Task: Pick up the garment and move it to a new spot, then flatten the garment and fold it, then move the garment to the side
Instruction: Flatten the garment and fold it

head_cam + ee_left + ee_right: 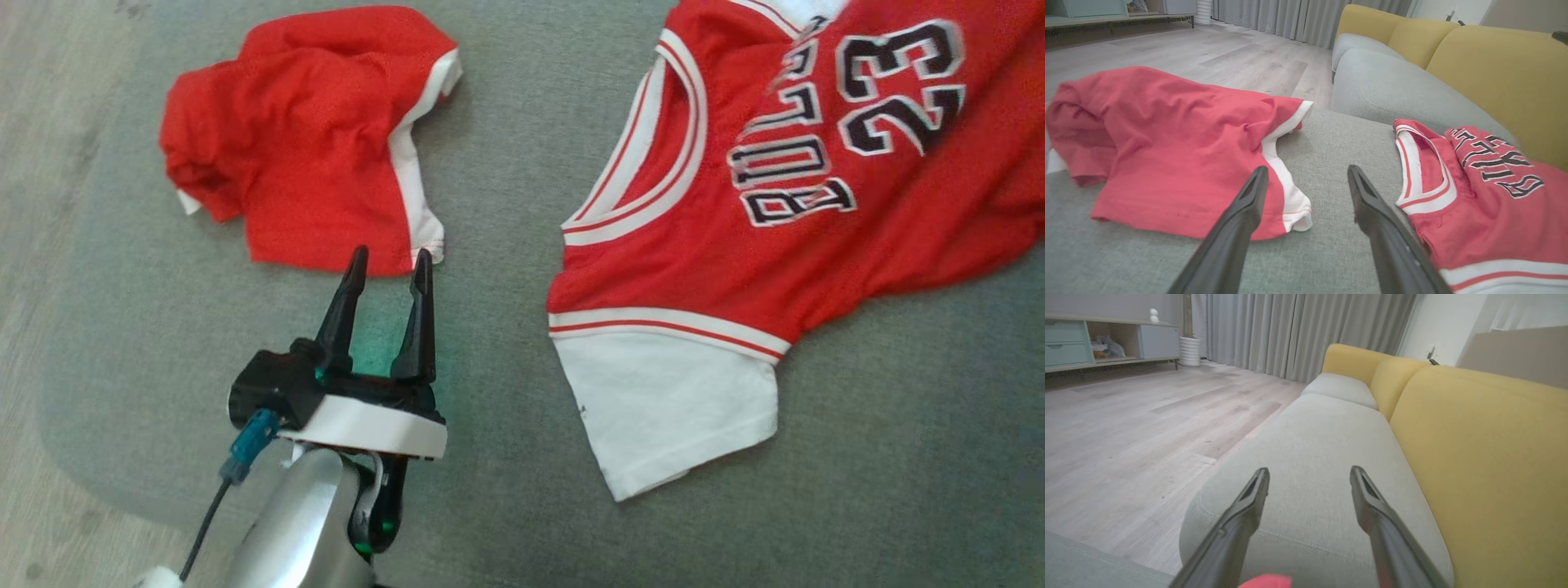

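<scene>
Roughly L→R, head view unless noted. Floor (33,245): pale wood, far L. Shorts (302,139): red w/ white side stripe, bunched & creased at upper L of grey seat (506,367), stripe corner nearest the arm. L gripper (391,257): fingers spread wide, nothing betw. them, tips just short of shorts' near hem by the stripe; hovering or touching the seat can't be told. Jersey (784,204): red, black lettering & "23", white sleeve towards near edge, on R half of seat, well apart from shorts; mostly spread but skewed, w/ ripples across the body, R part cut by the frame. R gripper (1309,470): wrist view, fingers spread, empty, looking along the seat w/ yellow backrest (1474,457) to its R; red scrap (1265,581) of cloth at bottom edge below the fingers, prob. jersey, not certain

Step (judged): both grippers free, so no carry in hand. Jersey reads as lying at its spot, flattening not yet done; L arm's aim at shorts may instead mean a fresh pick-up. Which garment is the task's can't be told. Next move needs: for shorts, tips lowered onto hem corner & closed on one edge, not a bunch; for jersey, grippers to opp. edges, pulling outward to clear ripples before any fold
</scene>
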You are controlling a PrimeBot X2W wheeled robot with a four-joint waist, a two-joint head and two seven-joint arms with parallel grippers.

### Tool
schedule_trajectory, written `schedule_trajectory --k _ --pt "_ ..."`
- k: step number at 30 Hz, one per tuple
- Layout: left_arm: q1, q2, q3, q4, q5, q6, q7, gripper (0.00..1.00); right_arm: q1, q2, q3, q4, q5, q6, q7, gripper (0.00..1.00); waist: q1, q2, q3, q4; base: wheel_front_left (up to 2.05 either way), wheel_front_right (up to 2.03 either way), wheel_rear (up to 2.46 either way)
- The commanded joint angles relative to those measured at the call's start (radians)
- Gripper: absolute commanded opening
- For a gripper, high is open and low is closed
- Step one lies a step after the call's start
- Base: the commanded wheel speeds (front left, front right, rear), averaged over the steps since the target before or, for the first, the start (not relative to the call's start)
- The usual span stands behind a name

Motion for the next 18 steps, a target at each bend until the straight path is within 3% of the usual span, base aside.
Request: schedule_trajectory --k 1,10,18 --pt "-0.021 0.007 0.029 -0.032 -0.004 0.005 -0.008 1.0 -0.015 0.009 0.003 -0.017 0.007 -0.001 -0.026 1.0 -0.0003 0.0 -0.001 -0.016 0.0 0.0 0.0" --pt "-0.017 0.007 0.066 -0.037 0.014 0.009 -0.008 1.0 0.149 0.063 0.039 -0.014 0.136 -0.001 -0.188 1.0 -0.0003 0.0 -0.08 -0.111 0.0 0.0 0.0" --pt "0.027 0.007 0.105 -0.046 0.051 0.005 -0.008 1.0 0.478 0.189 0.037 -0.301 0.287 -0.001 -0.222 1.0 -0.0003 0.0 -0.183 -0.23 0.0 0.0 0.0"
